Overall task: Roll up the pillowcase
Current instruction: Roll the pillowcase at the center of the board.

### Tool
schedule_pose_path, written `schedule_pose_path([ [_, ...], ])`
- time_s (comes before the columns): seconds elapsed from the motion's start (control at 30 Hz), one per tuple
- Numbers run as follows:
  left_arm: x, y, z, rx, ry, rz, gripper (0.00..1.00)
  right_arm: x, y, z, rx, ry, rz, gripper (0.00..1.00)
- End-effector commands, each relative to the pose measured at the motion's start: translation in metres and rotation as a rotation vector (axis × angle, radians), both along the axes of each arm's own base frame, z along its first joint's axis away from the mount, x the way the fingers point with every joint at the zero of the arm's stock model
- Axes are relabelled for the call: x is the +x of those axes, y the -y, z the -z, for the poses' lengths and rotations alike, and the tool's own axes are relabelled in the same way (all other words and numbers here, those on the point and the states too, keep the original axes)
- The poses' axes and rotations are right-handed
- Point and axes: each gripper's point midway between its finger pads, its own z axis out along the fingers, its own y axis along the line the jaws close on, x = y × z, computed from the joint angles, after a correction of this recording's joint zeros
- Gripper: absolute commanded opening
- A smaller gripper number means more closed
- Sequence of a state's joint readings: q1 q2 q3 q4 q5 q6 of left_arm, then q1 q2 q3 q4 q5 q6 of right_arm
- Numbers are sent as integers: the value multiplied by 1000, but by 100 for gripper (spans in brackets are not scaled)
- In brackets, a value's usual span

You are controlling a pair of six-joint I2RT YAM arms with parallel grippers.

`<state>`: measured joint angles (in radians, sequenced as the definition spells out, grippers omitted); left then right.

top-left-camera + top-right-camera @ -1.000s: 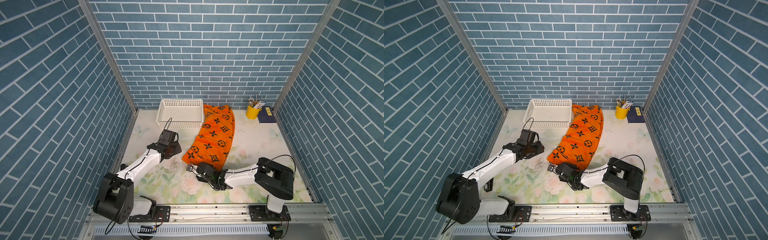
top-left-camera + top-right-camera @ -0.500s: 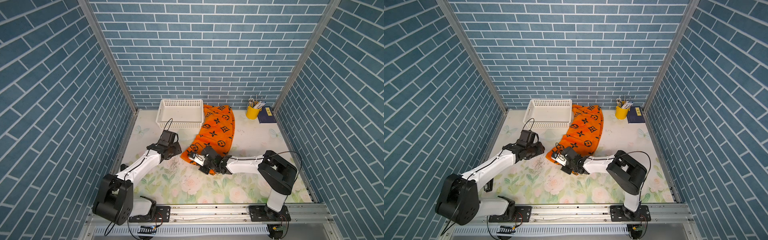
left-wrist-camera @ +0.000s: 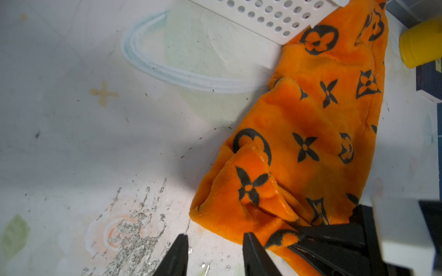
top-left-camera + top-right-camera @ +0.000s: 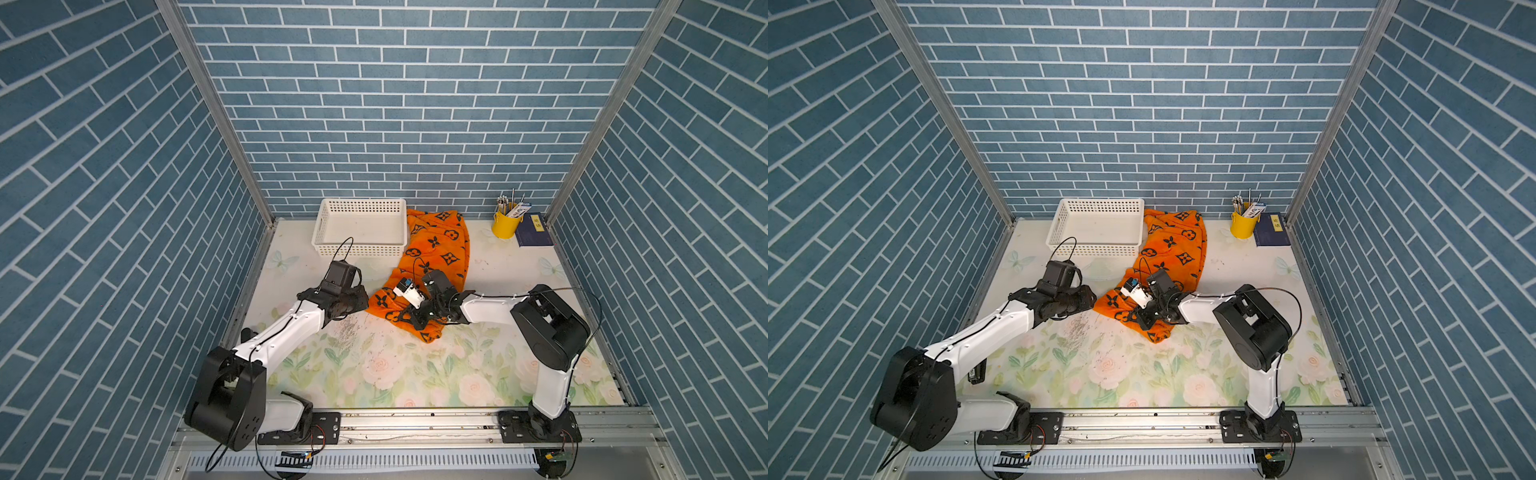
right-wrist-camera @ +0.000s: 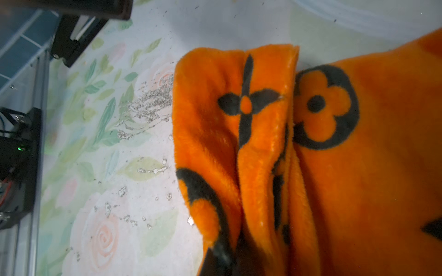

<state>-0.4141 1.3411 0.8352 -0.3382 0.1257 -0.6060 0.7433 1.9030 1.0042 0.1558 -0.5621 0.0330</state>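
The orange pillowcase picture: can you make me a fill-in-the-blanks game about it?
1. The pillowcase is orange with ____ flowers.
2. The far end of the pillowcase lies beside the white ____.
3. The right gripper is shut on the ____.
4. The left gripper is ____, with nothing between its fingers.

Missing words: black; basket; pillowcase; open

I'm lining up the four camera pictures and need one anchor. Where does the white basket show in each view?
Top view: white basket at the back, left of the pillowcase.
Top view: basket again at the back, beside the pillowcase.
Left wrist: only a perforated corner at the upper edge.
Right wrist: not in it.
Shared landmark: the pillowcase, seen in all four.
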Motion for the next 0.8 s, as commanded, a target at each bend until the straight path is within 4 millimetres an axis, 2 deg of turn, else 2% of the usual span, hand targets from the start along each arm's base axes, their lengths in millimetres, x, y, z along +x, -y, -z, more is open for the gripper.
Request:
schedule_pose_path([
  [0.0,-8,11,10,26,-7,74,42,4,3,3,75,-119,30,0],
  [0.17,-16,29,20,46,-23,147,39,16,12,0,137,-174,86,0],
  [0.33,-14,54,16,36,0,219,36,20,19,7,148,-222,110,0],
  [0.63,27,73,21,44,19,171,32,23,21,13,142,-237,125,0],
  [0.77,35,73,40,77,-22,151,32,24,23,12,140,-233,134,0],
])
